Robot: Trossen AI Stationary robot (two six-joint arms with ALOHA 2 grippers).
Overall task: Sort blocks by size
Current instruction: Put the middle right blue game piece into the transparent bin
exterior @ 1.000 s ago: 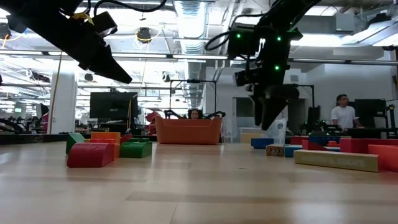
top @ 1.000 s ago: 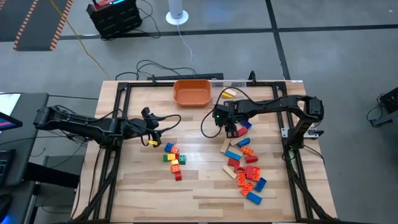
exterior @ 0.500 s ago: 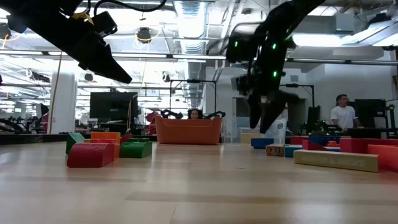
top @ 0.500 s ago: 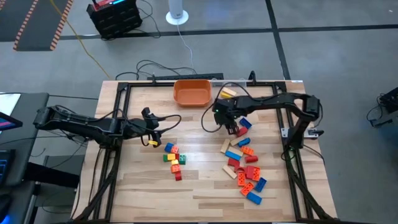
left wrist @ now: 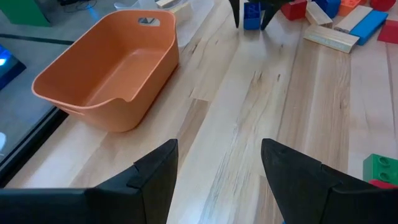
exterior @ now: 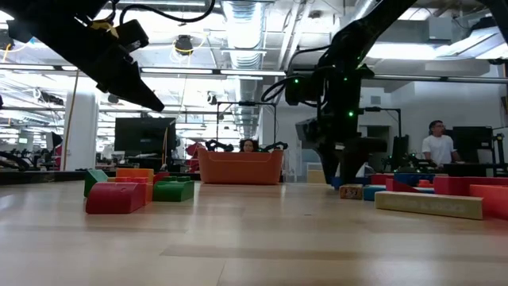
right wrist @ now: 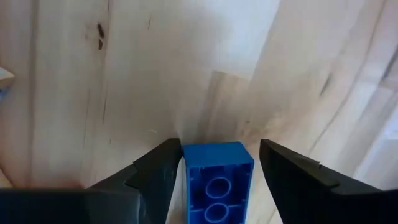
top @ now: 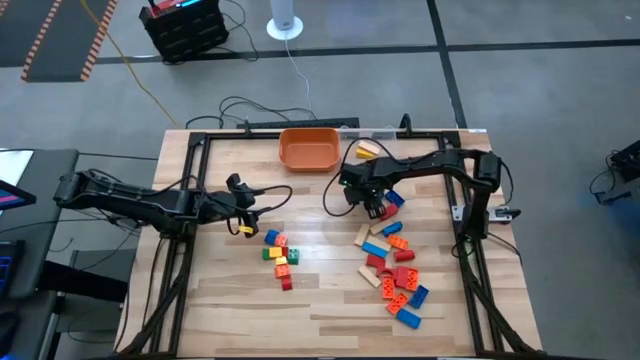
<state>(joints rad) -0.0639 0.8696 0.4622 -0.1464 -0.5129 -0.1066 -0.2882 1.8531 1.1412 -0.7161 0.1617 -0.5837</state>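
Note:
My right gripper (top: 374, 205) points down at the table's middle right, open. Its fingers stand on either side of a blue block (right wrist: 217, 180) that lies on the wood with its hollow underside up; the left wrist view shows this block (left wrist: 252, 15) too. A pile of longer blocks (top: 396, 270) in red, blue, orange and tan lies nearer the front. A cluster of small blocks (top: 279, 256) sits left of centre. My left gripper (left wrist: 217, 163) hangs open above the table's left half, with nothing between its fingers. My right gripper comes at the blue block from above. One finger (right wrist: 163, 167) stands right against the block's long side (right wrist: 186, 171); whether it touches, I cannot tell. A gap shows between the other finger and the block. The block rests on the table.
An orange bowl (top: 309, 148) stands at the far edge, with a yellow block (top: 367, 152) and a clear container just to its right. Bare wood lies between the two groups of blocks and along the near edge. A person (exterior: 434, 148) stands in the room behind.
My right gripper has sunk toward the table and rolled about its wrist, and its fingertips now stand down at the blue block. My left arm has kept still.

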